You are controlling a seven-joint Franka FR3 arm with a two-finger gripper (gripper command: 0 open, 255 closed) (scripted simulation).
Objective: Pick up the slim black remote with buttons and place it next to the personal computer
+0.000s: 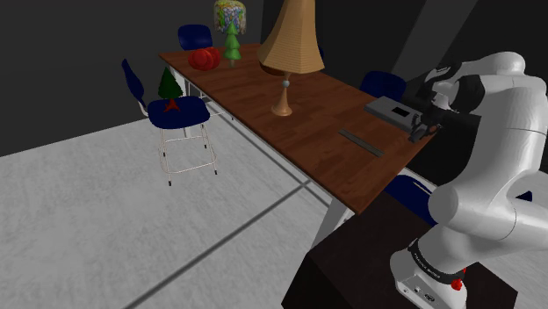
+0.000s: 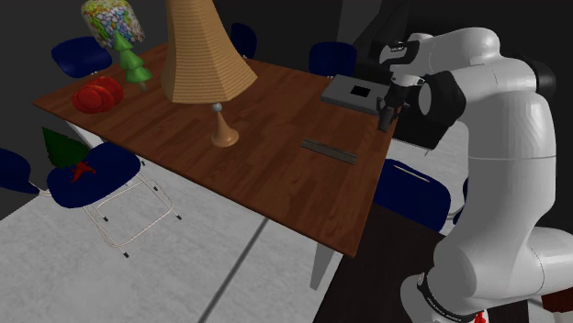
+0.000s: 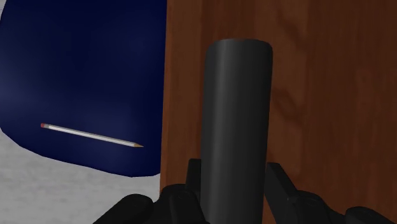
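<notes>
Table [image 3: 331, 95] behind remote [image 3: 238, 95], base inside hand [image 3: 235, 177]

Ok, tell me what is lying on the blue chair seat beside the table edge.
A pencil lies on the blue chair seat, tip toward the table. The table covers the rest of the seat, so anything there is hidden.

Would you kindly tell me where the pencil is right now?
In the wrist view, the pencil lies on the blue chair seat, just off the edge of the table.
</notes>
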